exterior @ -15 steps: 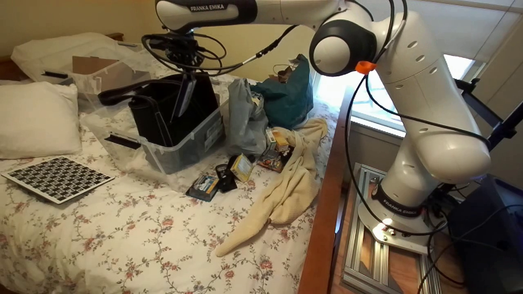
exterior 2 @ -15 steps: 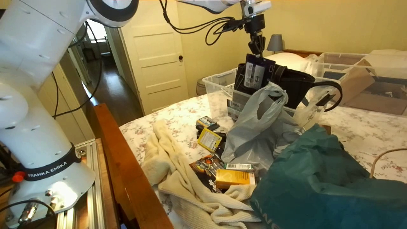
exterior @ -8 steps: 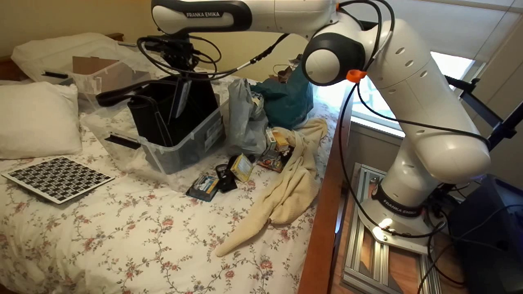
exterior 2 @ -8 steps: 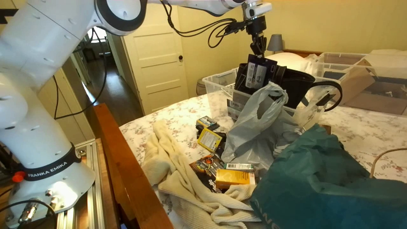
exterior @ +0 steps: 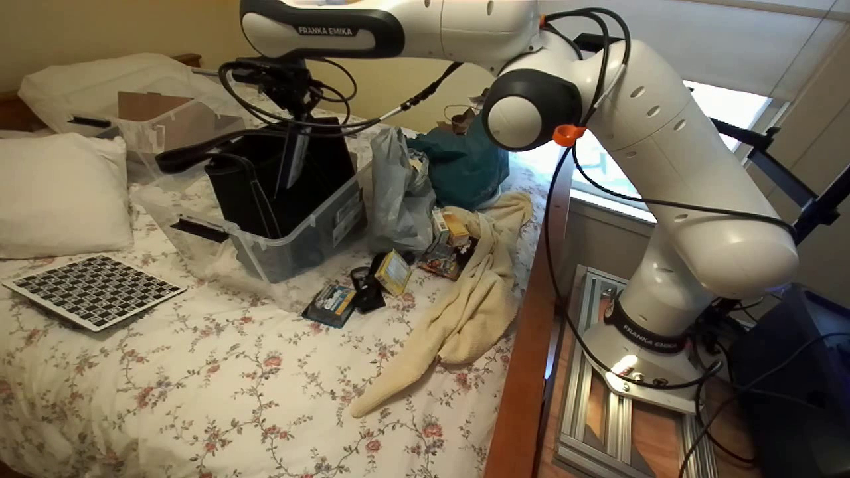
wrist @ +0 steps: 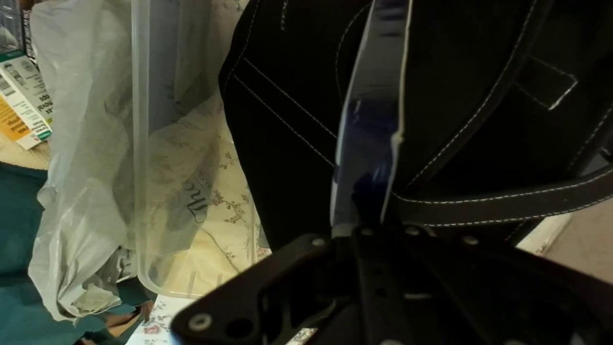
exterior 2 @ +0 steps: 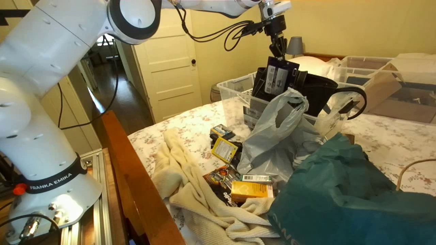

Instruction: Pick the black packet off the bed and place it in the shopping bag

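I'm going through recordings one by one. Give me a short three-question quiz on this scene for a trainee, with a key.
1. What does the hand grip?
2. True or false: the checkered board lies on the bed.
3. What does the shopping bag stand in? a) a drawer; b) a clear tub; c) a suitcase.
Key: 1. the packet; 2. true; 3. b.
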Tool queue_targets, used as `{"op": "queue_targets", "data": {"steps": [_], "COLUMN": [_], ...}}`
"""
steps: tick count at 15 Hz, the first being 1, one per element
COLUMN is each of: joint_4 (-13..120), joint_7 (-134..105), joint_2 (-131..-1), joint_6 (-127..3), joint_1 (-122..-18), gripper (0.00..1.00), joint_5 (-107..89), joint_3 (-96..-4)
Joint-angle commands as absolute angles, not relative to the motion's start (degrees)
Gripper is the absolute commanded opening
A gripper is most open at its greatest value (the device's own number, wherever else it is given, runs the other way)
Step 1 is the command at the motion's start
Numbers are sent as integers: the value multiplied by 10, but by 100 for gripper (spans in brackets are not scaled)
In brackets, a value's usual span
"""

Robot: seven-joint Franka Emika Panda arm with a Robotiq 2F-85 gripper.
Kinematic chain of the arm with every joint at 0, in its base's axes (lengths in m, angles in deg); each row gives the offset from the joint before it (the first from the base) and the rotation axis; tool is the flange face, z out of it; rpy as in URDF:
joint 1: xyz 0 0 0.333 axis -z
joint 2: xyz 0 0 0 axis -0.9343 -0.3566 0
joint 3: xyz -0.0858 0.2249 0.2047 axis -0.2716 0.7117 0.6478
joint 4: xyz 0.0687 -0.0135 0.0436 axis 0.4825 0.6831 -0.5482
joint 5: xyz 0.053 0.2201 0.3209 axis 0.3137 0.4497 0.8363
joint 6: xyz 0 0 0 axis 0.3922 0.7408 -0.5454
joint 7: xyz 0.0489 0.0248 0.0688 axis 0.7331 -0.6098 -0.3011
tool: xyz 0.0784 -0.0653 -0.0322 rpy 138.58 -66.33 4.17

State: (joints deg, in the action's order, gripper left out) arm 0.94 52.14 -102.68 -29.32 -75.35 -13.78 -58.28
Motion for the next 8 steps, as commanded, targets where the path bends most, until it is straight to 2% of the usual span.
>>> {"op": "queue_targets", "data": {"steps": [1,8], "joint_4": [-46,-78], "joint_7": [538,545], "joint_2": [-1057,-1089], "joint_6": [-289,-308], "joint_1": [-755,-756], "gripper": [1,0], "joint_5": [-142,-140], "joint_3": [-589,-587]}}
